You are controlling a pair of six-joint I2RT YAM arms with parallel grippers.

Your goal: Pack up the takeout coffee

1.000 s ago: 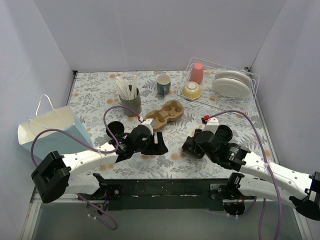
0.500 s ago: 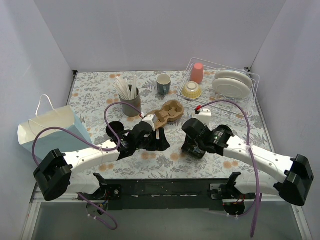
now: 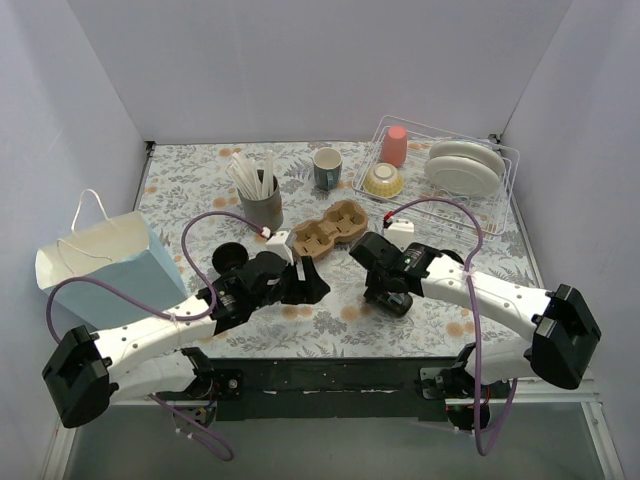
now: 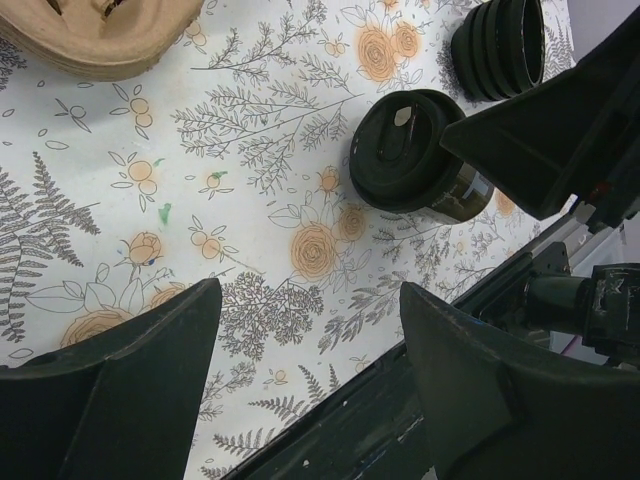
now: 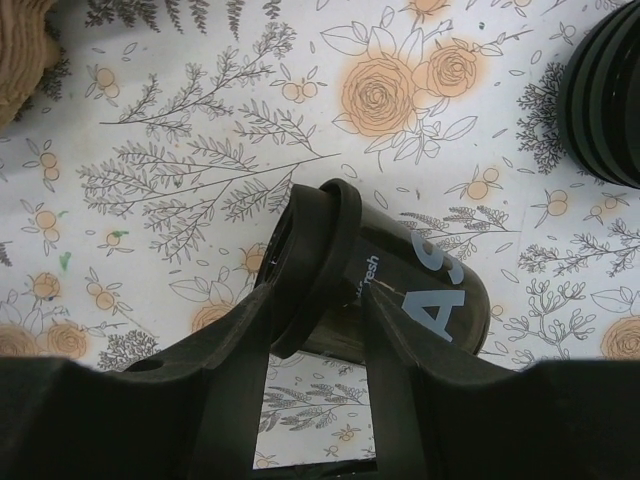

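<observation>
The takeout coffee cup (image 5: 430,300), black with its lid on, is being kept on the floral table (image 3: 190,185) near the front edge. It is sitting on the near side of the cardboard carrier (image 3: 330,228), between the two grippers. It is being met at the lid rim by the right gripper (image 5: 338,292), with one finger laid to each side of that rim. A hold there would let the cup be carried upright to a carrier well. Whether the fingers are being pressed shut on the cup or only rested against it cannot be told, since black is lying on black.

The left gripper (image 4: 310,300) is being held just beside the cup. Its fingers are spread wide with only tablecloth between them, probably so that it is kept ready while room is left for the other arm. A second ribbed black cup (image 4: 500,35) is showing just beyond the first. A third black cup (image 3: 232,256) is being left to the left of the left gripper. The paper bag (image 3: 100,262) is standing at the left edge, presumably for the loaded carrier.

Compared with a second ago, the right arm is now seen swung inward and drawn up nearer the carrier, no longer stretched low from the right. The left arm has been drawn back slightly, with its shoulder link set lower. The carrier, the bag and the third cup have not been shifted.
</observation>
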